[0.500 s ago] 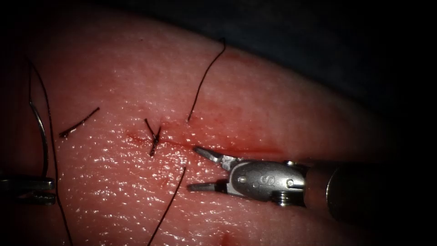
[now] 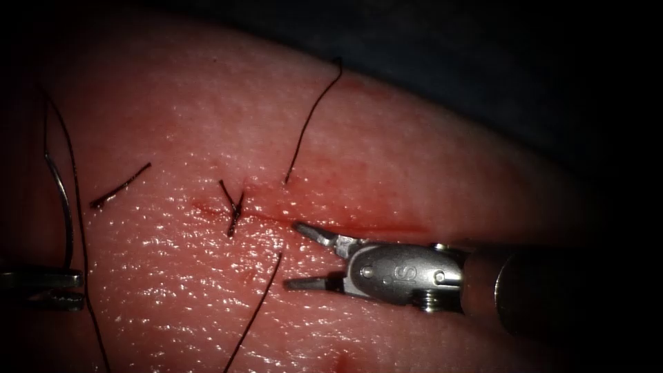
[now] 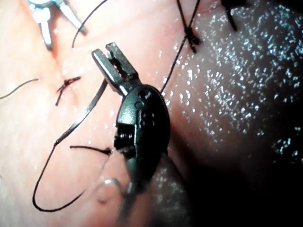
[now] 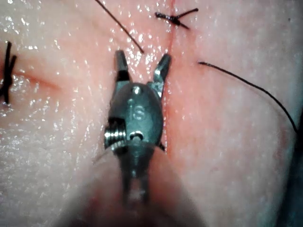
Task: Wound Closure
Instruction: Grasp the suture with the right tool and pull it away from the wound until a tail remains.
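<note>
My right needle driver (image 2: 292, 255), fingers spread and empty, hovers at the red-stained cut (image 2: 387, 228) in the pink tissue (image 2: 428, 166), with dark thread (image 2: 259, 304) just beside it. Left of the cut, the curved steel needle (image 2: 63, 200) is clear of the tissue at my left needle driver (image 2: 41, 289); I cannot tell whether it is gripped. Judgement: thread handling is in hand, and the next grasp must take thread only, not tissue.

Right tool (image 2: 295, 255): silver metal wrist housing, rounded, stamped with an "S"; small round pins on its side and a threaded screw at its lower edge.
Right tool's jaws: two short, tapered, pale metal blades.
Right shaft (image 2: 539, 290): dark, smooth, cylindrical.
Left tool (image 3: 110, 54): dark glossy rounded housing with one small round pin; narrow grey ridged jaws; coiled metal at its base.
</note>
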`<move>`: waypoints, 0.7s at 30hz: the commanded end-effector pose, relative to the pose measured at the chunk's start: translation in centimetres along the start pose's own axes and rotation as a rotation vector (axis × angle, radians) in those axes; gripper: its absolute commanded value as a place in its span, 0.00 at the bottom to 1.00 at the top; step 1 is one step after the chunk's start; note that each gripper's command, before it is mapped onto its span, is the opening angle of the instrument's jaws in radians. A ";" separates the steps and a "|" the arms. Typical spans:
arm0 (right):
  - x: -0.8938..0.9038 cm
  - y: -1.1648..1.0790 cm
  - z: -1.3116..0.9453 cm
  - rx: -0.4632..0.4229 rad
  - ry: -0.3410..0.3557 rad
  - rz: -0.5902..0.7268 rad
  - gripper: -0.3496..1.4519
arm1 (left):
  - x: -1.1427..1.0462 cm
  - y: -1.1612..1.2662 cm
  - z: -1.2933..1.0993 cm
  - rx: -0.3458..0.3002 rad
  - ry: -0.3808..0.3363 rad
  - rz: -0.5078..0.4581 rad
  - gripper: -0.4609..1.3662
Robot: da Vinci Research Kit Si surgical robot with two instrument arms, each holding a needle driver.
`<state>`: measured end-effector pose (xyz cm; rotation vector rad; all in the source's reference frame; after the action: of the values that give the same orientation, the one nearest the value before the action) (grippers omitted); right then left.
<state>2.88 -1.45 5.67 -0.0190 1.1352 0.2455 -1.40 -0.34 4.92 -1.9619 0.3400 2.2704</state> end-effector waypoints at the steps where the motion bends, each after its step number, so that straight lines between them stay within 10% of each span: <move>1: 0.00 0.00 0.02 0.001 0.002 0.001 0.67 | 0.00 0.00 0.00 -0.003 0.000 0.000 0.06; 21: 0.03 -0.05 0.21 0.010 0.014 -0.004 0.66 | 0.01 0.00 0.00 -0.003 0.000 0.000 0.06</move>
<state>3.10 -1.46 5.74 -0.0141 1.1509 0.2367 -1.40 -0.35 4.91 -1.9619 0.3401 2.2701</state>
